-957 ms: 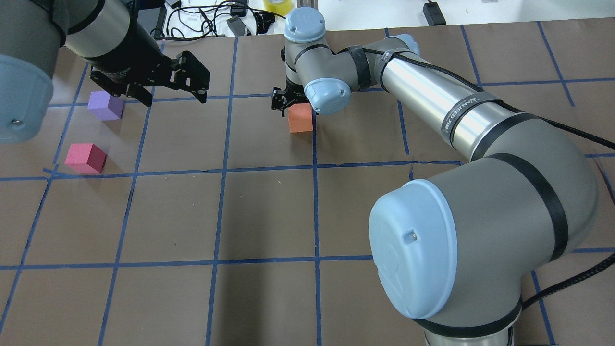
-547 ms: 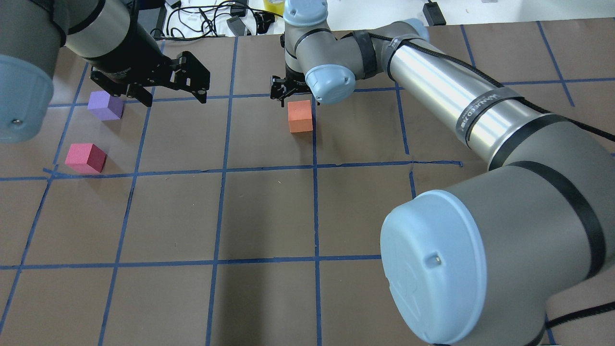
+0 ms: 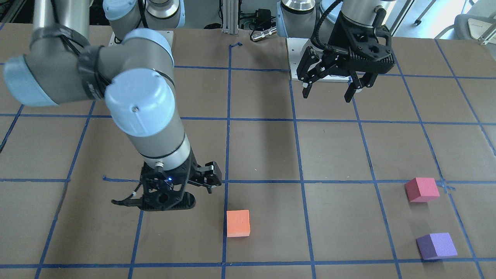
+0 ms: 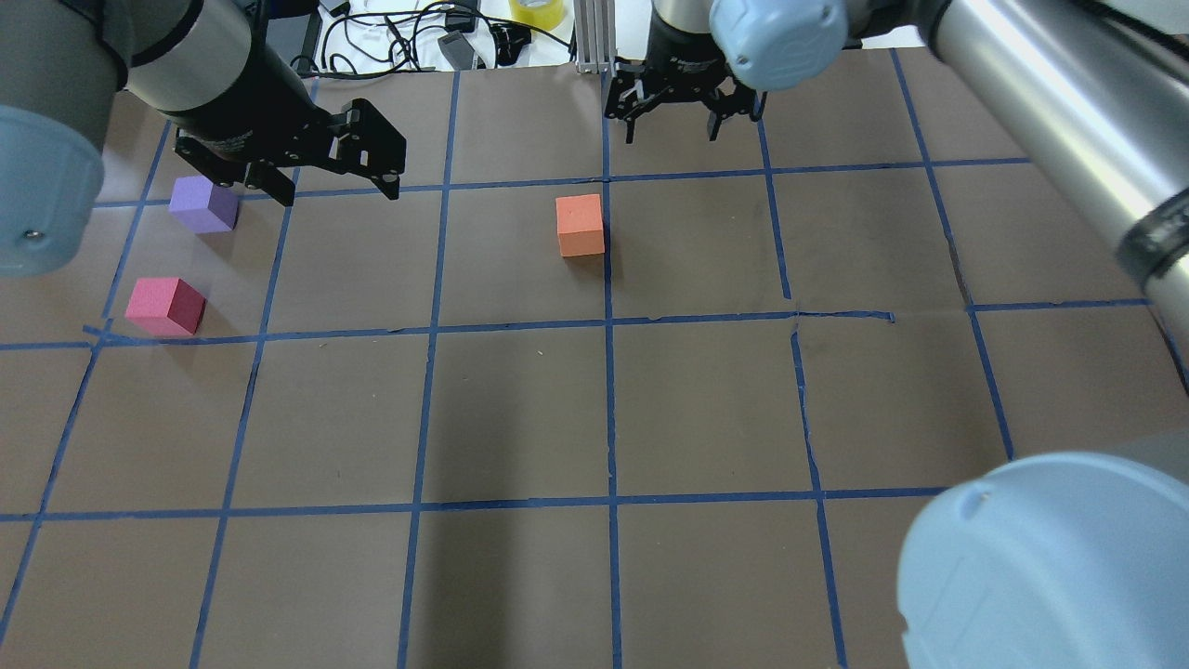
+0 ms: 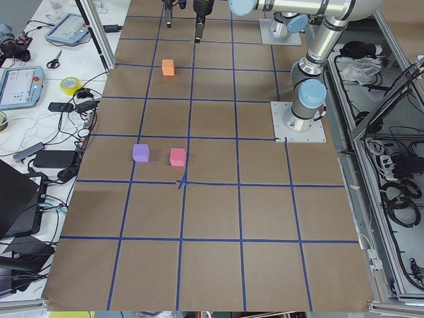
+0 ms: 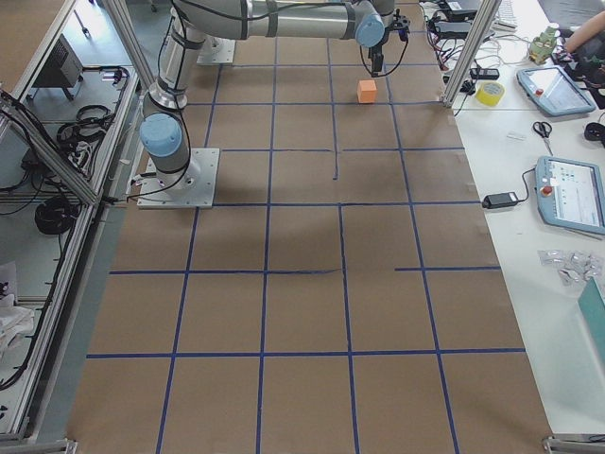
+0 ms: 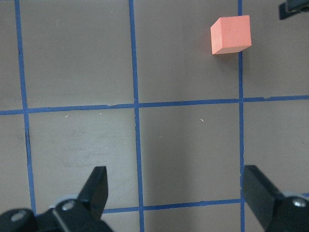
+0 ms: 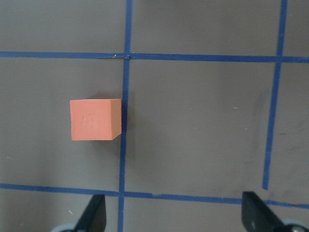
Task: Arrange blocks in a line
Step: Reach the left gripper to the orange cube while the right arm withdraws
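The orange block [image 4: 580,225] sits alone on the brown table by a blue tape line; it also shows in the front view [image 3: 238,223], the left wrist view [image 7: 231,35] and the right wrist view [image 8: 95,119]. The purple block [image 4: 204,204] and the pinkish-red block [image 4: 165,306] sit close together at the left, also seen in the front view as purple [image 3: 437,245] and pinkish-red [image 3: 421,189]. My right gripper [image 4: 673,130] is open and empty, raised beyond and to the right of the orange block. My left gripper [image 4: 339,190] is open and empty, hovering just right of the purple block.
Cables, a yellow tape roll [image 4: 536,11] and an aluminium post [image 4: 590,37] stand along the table's far edge. Blue tape lines form a grid on the table [image 4: 520,418]. The right arm's large elbow [image 4: 1050,567] fills the near right corner.
My right gripper has drawn away from the orange block, moving farther off and to the right. The orange block stays where it was. The left arm has not moved.
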### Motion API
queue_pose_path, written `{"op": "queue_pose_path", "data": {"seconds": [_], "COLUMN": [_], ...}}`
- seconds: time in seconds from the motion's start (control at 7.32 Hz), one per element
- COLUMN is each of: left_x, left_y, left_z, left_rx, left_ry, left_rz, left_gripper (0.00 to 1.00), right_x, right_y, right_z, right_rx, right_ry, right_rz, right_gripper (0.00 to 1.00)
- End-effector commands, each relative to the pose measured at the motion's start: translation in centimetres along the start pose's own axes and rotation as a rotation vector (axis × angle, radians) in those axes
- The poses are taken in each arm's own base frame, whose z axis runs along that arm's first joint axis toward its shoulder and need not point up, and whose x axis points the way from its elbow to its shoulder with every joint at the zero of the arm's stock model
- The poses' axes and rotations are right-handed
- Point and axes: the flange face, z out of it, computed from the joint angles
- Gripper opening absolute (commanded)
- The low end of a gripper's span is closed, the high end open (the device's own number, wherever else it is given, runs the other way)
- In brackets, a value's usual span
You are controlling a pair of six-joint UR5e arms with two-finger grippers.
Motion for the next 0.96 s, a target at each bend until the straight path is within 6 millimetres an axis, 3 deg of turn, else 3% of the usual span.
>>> {"op": "queue_pose_path", "data": {"seconds": [0.0,0.14,0.27,0.41,0.82], "left_x": [0.0,0.1,1.5,3.5,7.4], "left_y": [-2.0,-3.6,-5.3,-7.4,-9.9], "left_z": [-0.3,1.0,4.0,7.3,19.6], "left_rx": [0.034,0.050,0.044,0.087,-0.005], "left_ry": [0.013,0.023,0.074,0.085,0.092], "left_rz": [-0.015,-0.002,0.005,0.030,-0.141], "left_gripper": [1.00,1.00,1.00,1.00,1.00], "right_x": [8.5,11.9,13.0,13.2,14.1], "right_y": [4.0,6.2,9.7,11.5,12.2], "right_z": [-5.7,-6.4,-8.6,-7.9,-8.6], "right_rx": [-0.050,-0.045,-0.026,-0.030,-0.035], "right_ry": [0.013,0.012,0.020,0.025,0.134], "right_rz": [-0.023,-0.056,-0.041,-0.033,-0.031], "right_gripper": [0.95,0.96,1.00,1.00,1.00]}}
